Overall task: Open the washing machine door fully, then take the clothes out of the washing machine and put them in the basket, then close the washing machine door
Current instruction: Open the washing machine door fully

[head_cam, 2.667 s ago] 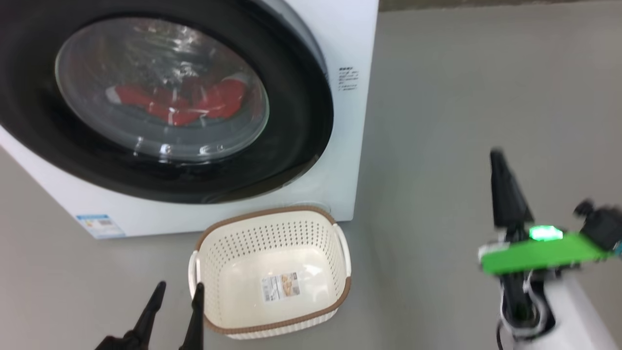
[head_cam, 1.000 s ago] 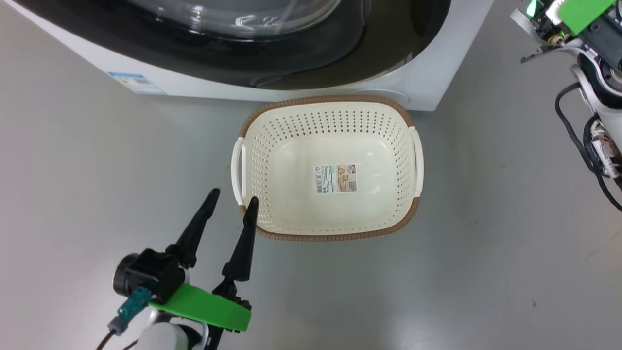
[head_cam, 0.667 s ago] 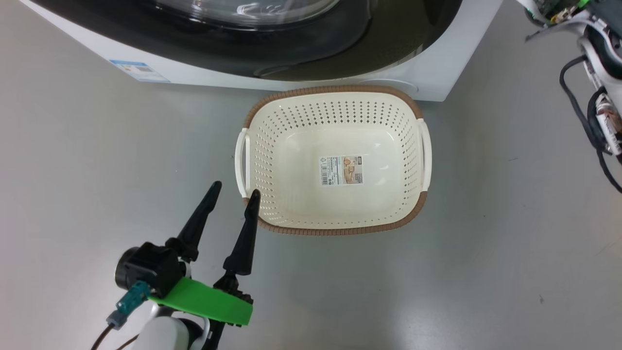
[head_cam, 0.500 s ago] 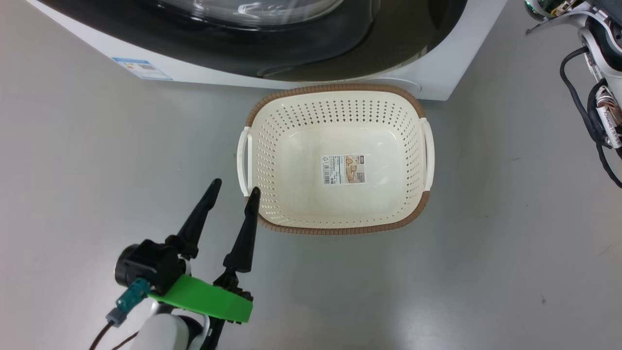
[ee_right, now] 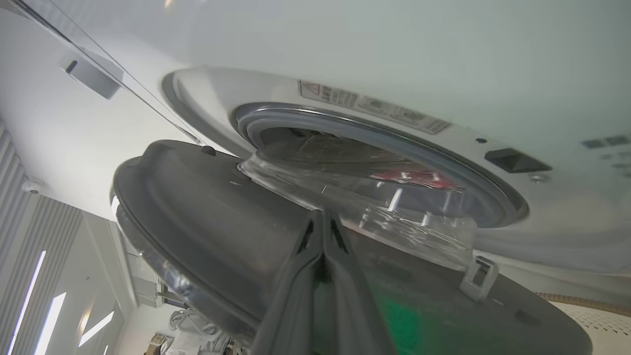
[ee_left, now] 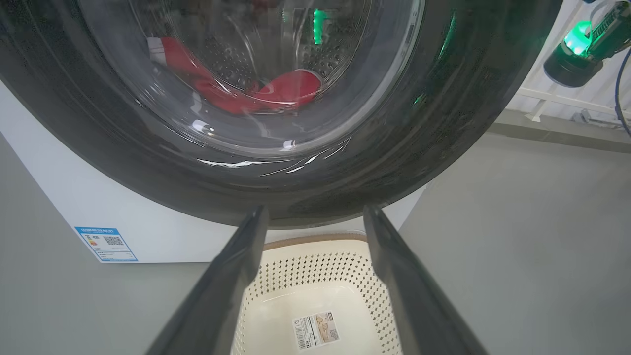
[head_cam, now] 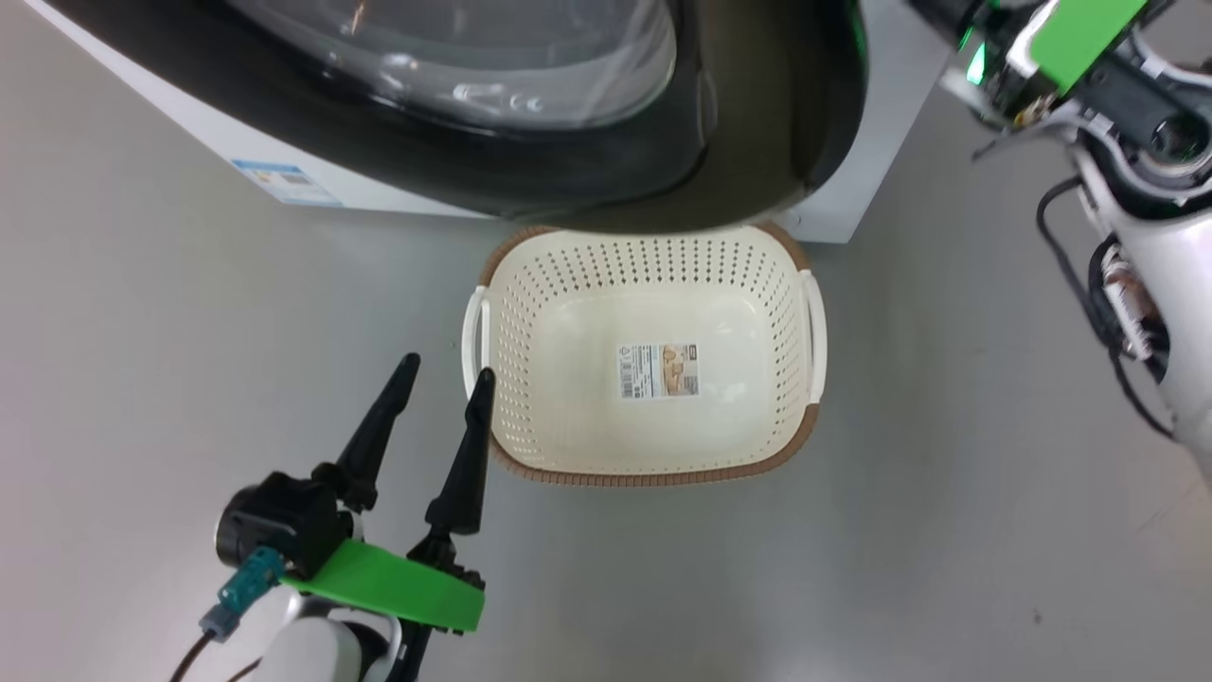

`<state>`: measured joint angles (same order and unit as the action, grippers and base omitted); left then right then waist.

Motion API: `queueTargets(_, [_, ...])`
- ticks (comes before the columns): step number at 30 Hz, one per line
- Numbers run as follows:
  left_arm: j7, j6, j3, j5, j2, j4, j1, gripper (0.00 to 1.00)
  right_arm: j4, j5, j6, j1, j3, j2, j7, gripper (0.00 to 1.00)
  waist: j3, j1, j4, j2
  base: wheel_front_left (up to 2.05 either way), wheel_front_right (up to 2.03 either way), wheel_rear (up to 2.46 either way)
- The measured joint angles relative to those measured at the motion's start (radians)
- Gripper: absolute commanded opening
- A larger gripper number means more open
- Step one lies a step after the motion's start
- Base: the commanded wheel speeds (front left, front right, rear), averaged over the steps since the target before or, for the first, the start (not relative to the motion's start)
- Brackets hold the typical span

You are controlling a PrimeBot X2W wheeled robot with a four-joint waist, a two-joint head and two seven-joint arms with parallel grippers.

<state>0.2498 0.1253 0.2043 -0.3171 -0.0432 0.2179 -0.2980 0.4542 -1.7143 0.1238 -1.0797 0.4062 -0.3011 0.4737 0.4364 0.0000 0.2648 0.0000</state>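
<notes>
**A:** Head view first. There's a blue label [head_cam: 287, 183] at the foot of the white washing machine [head_cam: 881, 123], but the print is too small to read. Another label [head_cam: 660, 369] sits on the bottom of the basket [head_cam: 653, 478]. I can see a barcode, though the words aren't legible.

**B:** And the left gripper [head_cam: 447, 367]?

**A:** Its fingers are spread wide and holding nothing, with the tips by the basket's left handle. The basket sits on the floor [head_cam: 947, 474], right up against the machine and below the washing machine door [head_cam: 568, 170].

**B:** Left wrist view?

**A:** Spread fingers [ee_left: 231, 286] again, with the basket between them. Here the blue label shows a QR code. This view also adds the red clothes [ee_left: 276, 93], lying in the drum behind the glass.

**B:** Right wrist view?

**A:** The right gripper [ee_right: 323, 217] has its fingers pressed together, gripping nothing. The tips are up at the door's dark inner face beside the glass bowl [ee_right: 374, 207], though I can't confirm contact. From here the door stands ajar, clear of the grey ring of the opening [ee_right: 266, 123]. Above it there's a warning sticker [ee_right: 374, 106] with a red triangle and unreadable text.
</notes>
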Motion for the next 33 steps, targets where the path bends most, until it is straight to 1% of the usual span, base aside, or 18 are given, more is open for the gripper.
queueTargets(14, [0.0,0.0,-0.022,0.011,0.003,0.008,0.068,1.0,-0.047,0.029,0.0,0.139,-0.007,0.048,0.055,0.0,-0.094,0.0,-0.018,0.0,0.0,0.0,0.0])
queueTargets(27, [0.0,0.0,-0.038,0.019,0.004,0.006,0.101,1.0,-0.068,0.049,0.0,0.214,-0.009,0.084,0.118,0.0,-0.148,0.0,-0.022,0.0,0.0,0.0,0.0])
queueTargets(33, [0.0,0.0,-0.042,0.019,0.004,0.006,0.119,1.0,-0.075,0.055,0.0,0.244,0.002,0.114,0.152,0.0,-0.162,0.0,-0.019,0.0,0.0,0.0,0.0])
